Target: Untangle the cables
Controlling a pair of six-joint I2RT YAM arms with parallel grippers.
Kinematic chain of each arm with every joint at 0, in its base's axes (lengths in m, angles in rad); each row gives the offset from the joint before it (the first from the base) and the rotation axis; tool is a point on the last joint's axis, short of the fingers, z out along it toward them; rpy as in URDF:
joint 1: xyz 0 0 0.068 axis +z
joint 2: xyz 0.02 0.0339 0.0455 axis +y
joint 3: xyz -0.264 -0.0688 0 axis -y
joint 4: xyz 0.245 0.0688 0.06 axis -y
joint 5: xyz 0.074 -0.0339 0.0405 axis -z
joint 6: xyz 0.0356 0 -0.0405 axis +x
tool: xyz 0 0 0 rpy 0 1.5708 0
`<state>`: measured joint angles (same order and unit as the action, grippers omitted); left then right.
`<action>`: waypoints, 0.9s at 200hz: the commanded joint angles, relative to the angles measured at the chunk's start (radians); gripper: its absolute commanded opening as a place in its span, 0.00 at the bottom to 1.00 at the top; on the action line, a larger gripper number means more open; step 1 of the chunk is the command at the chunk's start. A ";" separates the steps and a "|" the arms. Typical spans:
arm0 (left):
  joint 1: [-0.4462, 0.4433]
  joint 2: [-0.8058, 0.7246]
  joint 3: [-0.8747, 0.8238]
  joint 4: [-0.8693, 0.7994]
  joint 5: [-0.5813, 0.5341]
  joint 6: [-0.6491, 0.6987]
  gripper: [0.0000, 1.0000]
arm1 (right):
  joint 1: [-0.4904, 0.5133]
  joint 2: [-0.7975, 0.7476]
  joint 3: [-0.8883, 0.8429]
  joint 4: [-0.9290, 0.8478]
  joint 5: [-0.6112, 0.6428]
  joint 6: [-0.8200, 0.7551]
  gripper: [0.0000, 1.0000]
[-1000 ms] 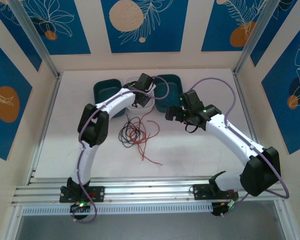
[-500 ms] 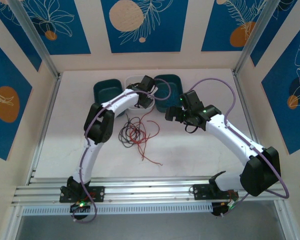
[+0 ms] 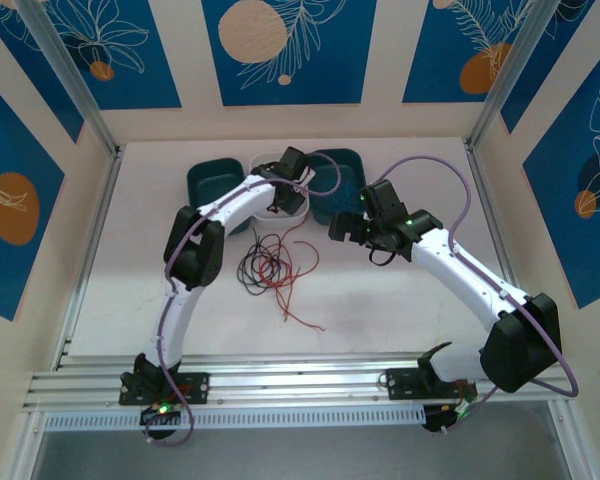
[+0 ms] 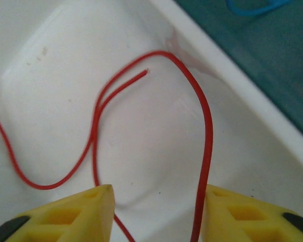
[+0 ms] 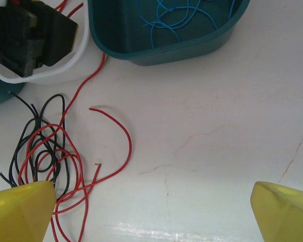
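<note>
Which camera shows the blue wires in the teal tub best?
The right wrist view: the blue wires lie as clear loops inside the teal tub. The left wrist view catches one blurred blue loop; from the top view they are too small to tell.

place: robot lab cell | evidence: aluminium frame rail (image 3: 280,383), blue printed wall panels (image 3: 330,60), white tabletop (image 3: 380,312)
</note>
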<state>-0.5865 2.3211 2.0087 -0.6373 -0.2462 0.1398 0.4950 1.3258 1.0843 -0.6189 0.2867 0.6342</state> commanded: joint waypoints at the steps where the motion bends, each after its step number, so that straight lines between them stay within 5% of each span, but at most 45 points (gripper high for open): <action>1: 0.004 -0.095 -0.013 -0.007 0.023 -0.030 0.54 | -0.004 0.002 -0.006 0.005 -0.018 0.004 0.99; 65: 0.003 -0.194 -0.059 0.023 0.039 -0.080 0.69 | 0.000 0.002 -0.009 0.008 -0.024 -0.008 0.99; 107: 0.002 -0.365 -0.222 0.093 0.060 -0.195 1.00 | 0.020 0.049 -0.005 0.030 -0.076 -0.022 0.93; 180: 0.003 -0.831 -0.789 0.299 -0.020 -0.520 1.00 | 0.125 0.230 0.080 0.048 -0.119 -0.031 0.77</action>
<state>-0.5865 1.6100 1.3846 -0.4328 -0.2325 -0.2218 0.6090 1.5097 1.1084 -0.5747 0.1963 0.6075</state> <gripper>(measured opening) 0.998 0.797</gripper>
